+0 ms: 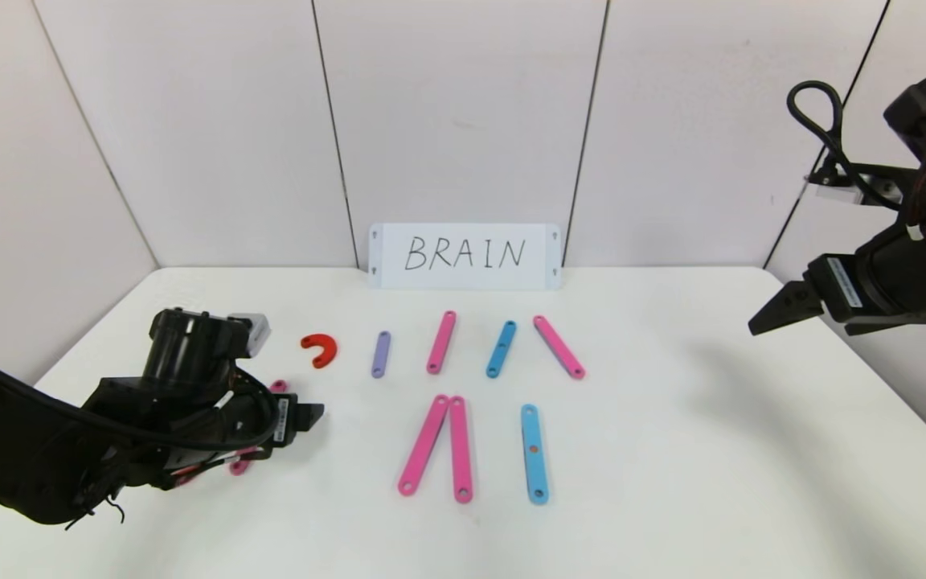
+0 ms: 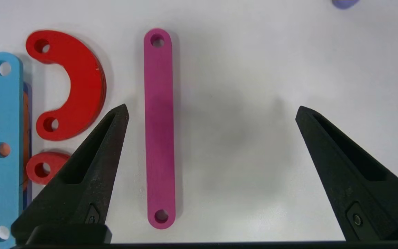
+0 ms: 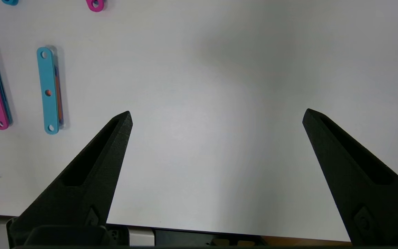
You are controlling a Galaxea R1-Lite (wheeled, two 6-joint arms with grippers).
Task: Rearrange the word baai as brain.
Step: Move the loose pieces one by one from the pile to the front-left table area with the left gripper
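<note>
1. One white bench (image 1: 672, 450) carries everything you work with; the white card (image 1: 465, 256) reading BRAIN stands at its far edge against the wall.
2. Two arms are in play: your left gripper (image 2: 212, 114) hangs low over the bench's left side, jaws spread wide and holding nothing; your right gripper (image 3: 216, 116) is parked high at the right, jaws equally wide and empty.
3. The letter pieces lie loose: in the far row a red curve (image 1: 319, 350), a purple strip (image 1: 381, 354), pink, blue and pink strips; nearer, two pink strips touching at the top and a long blue strip (image 1: 534, 454).
4. Under your left jaws lie a pink strip (image 2: 159, 128), beside it another red curve (image 2: 71, 86) and a blue strip (image 2: 2, 148).
5. These pieces look thin, stiff and light, likely to slide. Pinch across the narrow width near the middle.
</note>
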